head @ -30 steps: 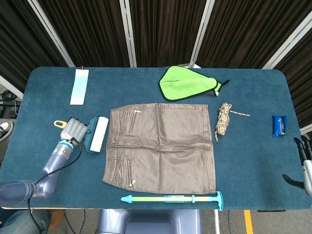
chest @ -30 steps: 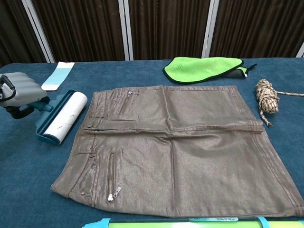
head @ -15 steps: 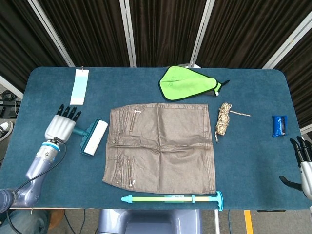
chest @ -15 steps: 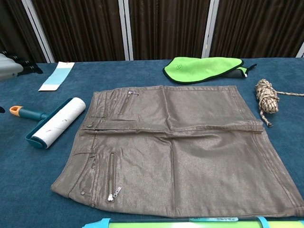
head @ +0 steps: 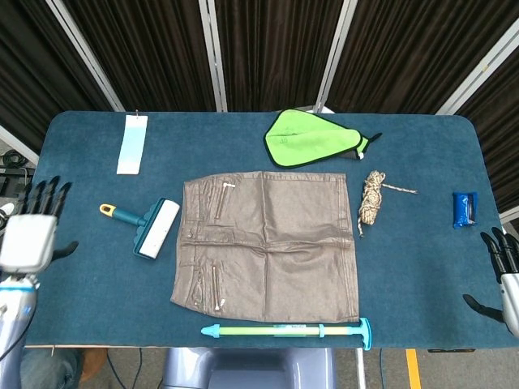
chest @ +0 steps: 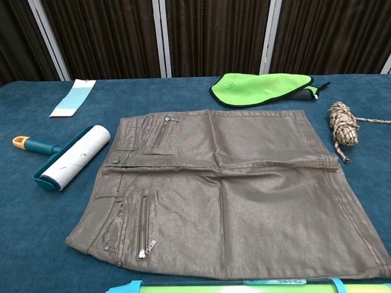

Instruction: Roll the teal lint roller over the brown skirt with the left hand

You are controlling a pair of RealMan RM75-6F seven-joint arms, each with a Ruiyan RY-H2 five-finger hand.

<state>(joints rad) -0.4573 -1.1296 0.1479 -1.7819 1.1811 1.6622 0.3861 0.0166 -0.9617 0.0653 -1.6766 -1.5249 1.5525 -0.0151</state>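
The teal lint roller (head: 148, 226) lies apart from the left hand's (head: 30, 240) spread, empty fingers (head: 45, 193).

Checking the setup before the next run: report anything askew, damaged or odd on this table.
Nothing looks damaged or spilled. The brown skirt lies flat with light creases. The teal lint roller lies on the table beside the skirt's left edge, held by neither robot hand: the left robot hand and right robot hand are open at the table's ends.

Teal lint roller (head: 146, 226), seemingly glossy brown skirt (head: 268, 243)
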